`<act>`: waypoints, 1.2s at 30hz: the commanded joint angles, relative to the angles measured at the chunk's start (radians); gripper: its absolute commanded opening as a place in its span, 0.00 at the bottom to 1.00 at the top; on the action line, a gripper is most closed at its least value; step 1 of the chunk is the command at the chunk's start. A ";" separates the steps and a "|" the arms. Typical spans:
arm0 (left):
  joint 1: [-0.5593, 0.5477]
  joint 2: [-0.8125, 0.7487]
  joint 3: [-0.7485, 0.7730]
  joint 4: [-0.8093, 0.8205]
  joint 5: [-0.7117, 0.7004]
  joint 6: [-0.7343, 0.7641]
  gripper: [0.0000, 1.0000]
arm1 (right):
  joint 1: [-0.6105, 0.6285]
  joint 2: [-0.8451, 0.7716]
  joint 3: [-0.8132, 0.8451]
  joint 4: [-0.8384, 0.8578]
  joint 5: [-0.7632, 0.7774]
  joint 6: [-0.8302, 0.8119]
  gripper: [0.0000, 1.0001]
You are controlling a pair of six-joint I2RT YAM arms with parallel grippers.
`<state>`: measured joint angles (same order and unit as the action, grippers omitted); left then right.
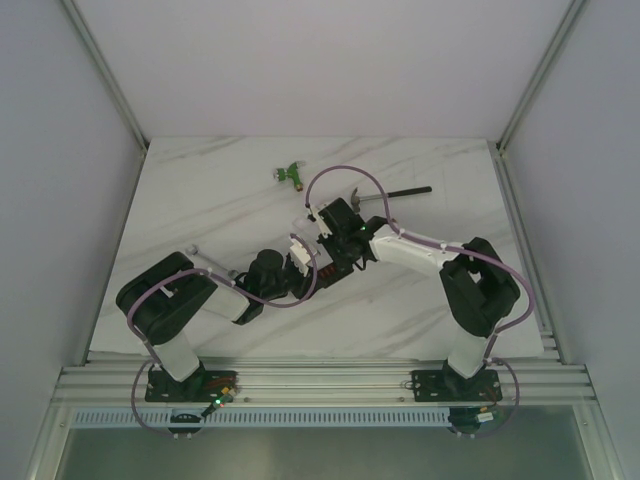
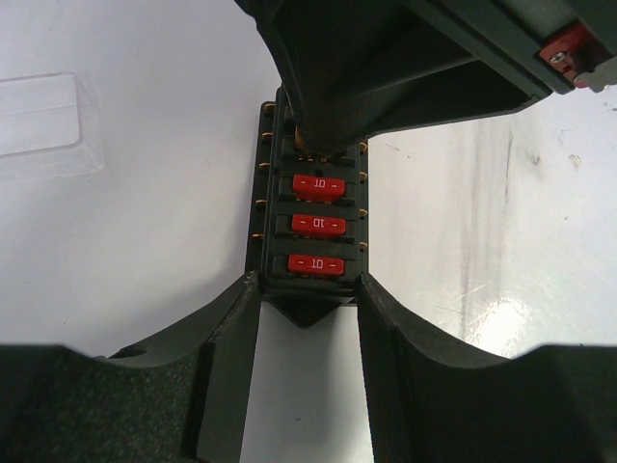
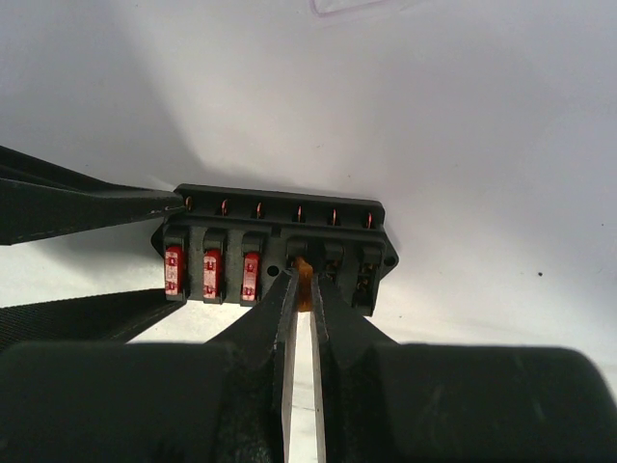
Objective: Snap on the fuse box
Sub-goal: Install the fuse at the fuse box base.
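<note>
Black fuse box (image 2: 314, 244), three red fuses (image 2: 317, 224) seated, lies on the worktop (image 1: 200, 200), my left claw (image 2: 308, 285) clamped on its end. Both wrist views show my right claw (image 3: 303, 282) pinching an orange fuse (image 3: 302, 265).

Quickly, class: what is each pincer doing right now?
Left pincer: closed on the fuse box, at its end.
Right pincer: closed on an orange fuse.

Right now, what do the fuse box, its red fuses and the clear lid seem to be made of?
The fuse box: black matt plastic, probably moulded, judging by its crisp ribs; coppery metal contacts along its edge. The fuses: glossy red plastic with printed numbers. The lid: clear, thin plastic; the table shows through.
</note>
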<state>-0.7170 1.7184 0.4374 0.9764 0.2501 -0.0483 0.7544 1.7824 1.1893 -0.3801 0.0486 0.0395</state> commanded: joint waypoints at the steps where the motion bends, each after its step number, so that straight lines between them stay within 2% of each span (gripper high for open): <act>1: 0.011 0.024 0.001 -0.015 0.007 -0.008 0.27 | -0.009 0.130 -0.063 -0.229 0.048 -0.039 0.00; 9: 0.013 0.026 0.003 -0.017 0.004 -0.011 0.26 | 0.042 0.135 -0.004 -0.229 0.005 -0.040 0.00; 29: 0.025 0.016 -0.005 -0.010 -0.002 -0.024 0.24 | 0.059 0.209 -0.019 -0.233 -0.005 -0.042 0.00; 36: 0.025 0.024 0.001 -0.010 0.000 -0.029 0.24 | 0.079 0.175 0.025 -0.240 -0.032 -0.037 0.00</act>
<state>-0.7086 1.7206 0.4374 0.9798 0.2588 -0.0593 0.8028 1.8393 1.2713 -0.4656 0.1059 -0.0048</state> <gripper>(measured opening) 0.512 0.140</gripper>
